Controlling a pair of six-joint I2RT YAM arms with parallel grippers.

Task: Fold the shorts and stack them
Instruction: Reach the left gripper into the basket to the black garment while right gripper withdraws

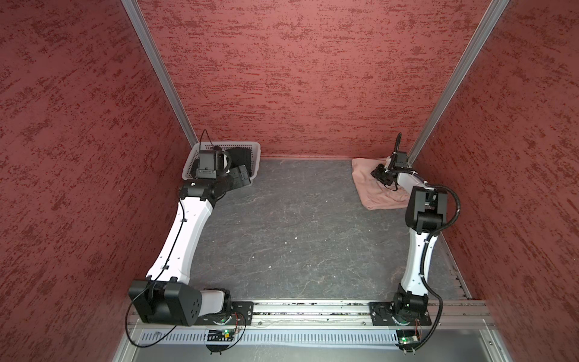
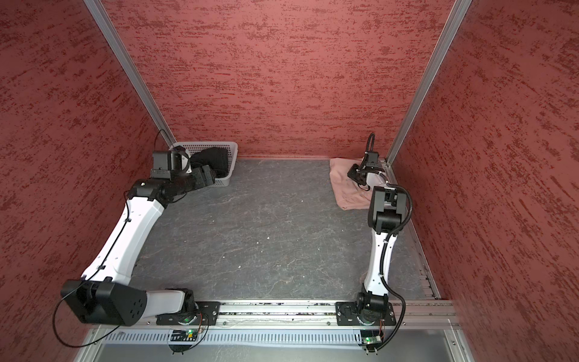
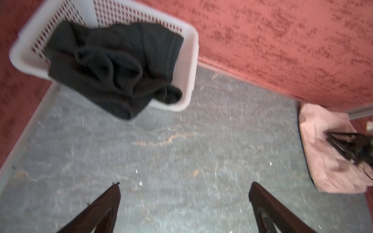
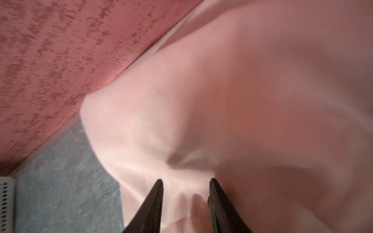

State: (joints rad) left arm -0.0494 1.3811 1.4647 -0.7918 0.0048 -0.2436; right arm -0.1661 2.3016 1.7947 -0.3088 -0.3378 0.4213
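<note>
While both top views lay out the whole cell, each wrist camera adds detail that they lack. From above, the crumpled black cloth shorts (image 1: pixel 241 155) lie in the white perforated plastic basket (image 1: pixel 238 143) at the far left corner of the grey stone-patterned tabletop (image 1: pixel 297 235), and the left arm hides much of them. The left wrist view shows them almost whole (image 3: pixel 113 66): bunched up, with one part spilling over the basket's rim towards the table. It also shows the left gripper (image 3: pixel 183 183) spread wide with nothing between its fingers, above bare tabletop just short of the basket.

The dusty pink thin cloth shorts (image 1: pixel 376 194) lie as a flattish bundle in the far right corner, against the foot of the red textured back wall (image 1: pixel 313 78). In both top views the right arm covers their right side. The right wrist view, though blurred, shows most closely how the right gripper (image 4: pixel 185 180) stands. Its jaws are parted a little way, their tips low over the pink cloth (image 4: pixel 242 100), with a soft fold between them that looks unpinched. A corner of the basket (image 4: pixel 5 193) shows at that view's edge.

Two small circuit boards with green lights (image 1: pixel 226 333) sit at the front rail. Any print on them is too small to read.
</note>
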